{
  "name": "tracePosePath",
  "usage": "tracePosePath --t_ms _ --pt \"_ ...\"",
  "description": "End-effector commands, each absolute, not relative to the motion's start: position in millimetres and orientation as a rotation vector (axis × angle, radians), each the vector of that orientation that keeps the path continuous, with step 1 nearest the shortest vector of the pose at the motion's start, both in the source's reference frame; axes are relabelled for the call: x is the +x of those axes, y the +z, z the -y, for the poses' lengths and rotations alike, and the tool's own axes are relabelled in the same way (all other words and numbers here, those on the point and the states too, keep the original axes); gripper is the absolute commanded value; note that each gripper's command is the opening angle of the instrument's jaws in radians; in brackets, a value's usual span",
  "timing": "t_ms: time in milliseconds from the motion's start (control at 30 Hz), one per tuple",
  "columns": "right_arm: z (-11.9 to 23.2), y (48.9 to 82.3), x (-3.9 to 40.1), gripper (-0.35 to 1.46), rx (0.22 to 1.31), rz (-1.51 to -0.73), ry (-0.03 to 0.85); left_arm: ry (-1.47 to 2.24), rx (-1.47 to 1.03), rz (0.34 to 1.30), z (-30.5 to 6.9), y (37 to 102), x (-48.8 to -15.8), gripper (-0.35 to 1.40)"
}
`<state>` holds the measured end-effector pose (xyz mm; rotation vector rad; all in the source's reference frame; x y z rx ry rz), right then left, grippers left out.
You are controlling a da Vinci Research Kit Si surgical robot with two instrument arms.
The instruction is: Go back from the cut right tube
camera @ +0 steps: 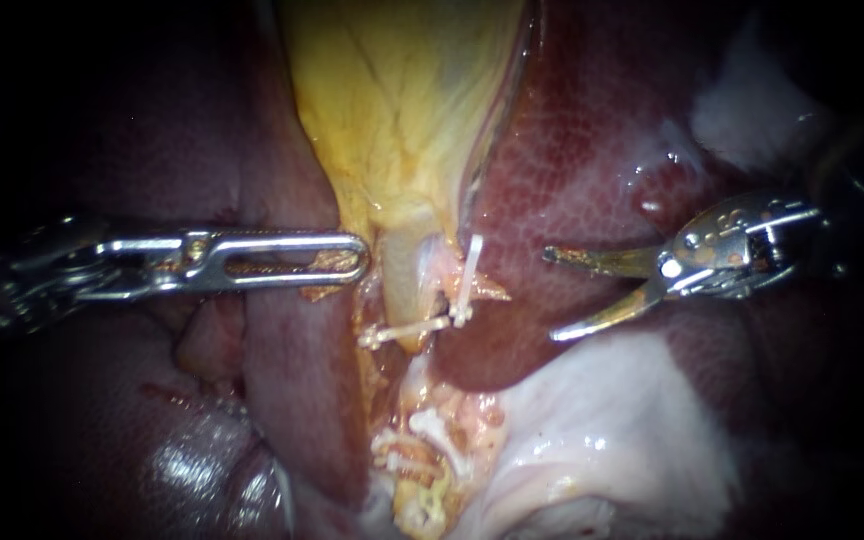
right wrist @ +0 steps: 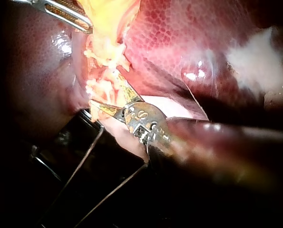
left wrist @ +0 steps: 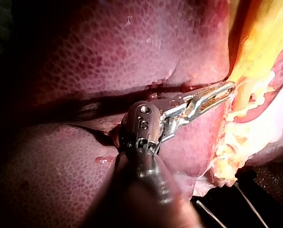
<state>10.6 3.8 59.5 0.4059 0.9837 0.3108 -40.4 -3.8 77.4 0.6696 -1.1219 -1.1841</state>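
The yellow gallbladder point(camera: 402, 110) hangs down the middle and narrows to a pale tube point(camera: 407, 285). One white clip point(camera: 407, 330) lies across that tube, and a second clip point(camera: 472, 265) stands just to its right, on a short frayed stump. My left instrument point(camera: 352, 258) comes in level from the left, its slotted jaws shut on the gallbladder's lower left edge; the left wrist view shows the same hold point(left wrist: 219, 95). My right instrument point(camera: 550, 295) is to the right of the clips, clear of them, its two curved blades open over the liver. In the right wrist view those blades point(right wrist: 108, 92) sit beside frayed yellow tissue.
Dark red liver point(camera: 592, 130) surrounds the gallbladder on both sides. Pale white tissue point(camera: 612, 430) lies under my right instrument. More white clips point(camera: 407, 460) sit in the ragged yellow tissue lower down. My left instrument point(right wrist: 65, 12) shows beyond the blades in the right wrist view.
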Motion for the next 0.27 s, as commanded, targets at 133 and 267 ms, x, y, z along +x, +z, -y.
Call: tracePosePath --t_ms 133,267 --pt "-3.8 59.5 10.6 1.43 0.406 -0.983 0.311 -1.184 0.669 1.122 3.8 77.4 -40.3 -0.35" --pt "-3.8 59.5 10.6 1.43 0.406 -0.983 0.311 -1.184 0.669 1.122 3.8 77.4 -40.3 -0.35"
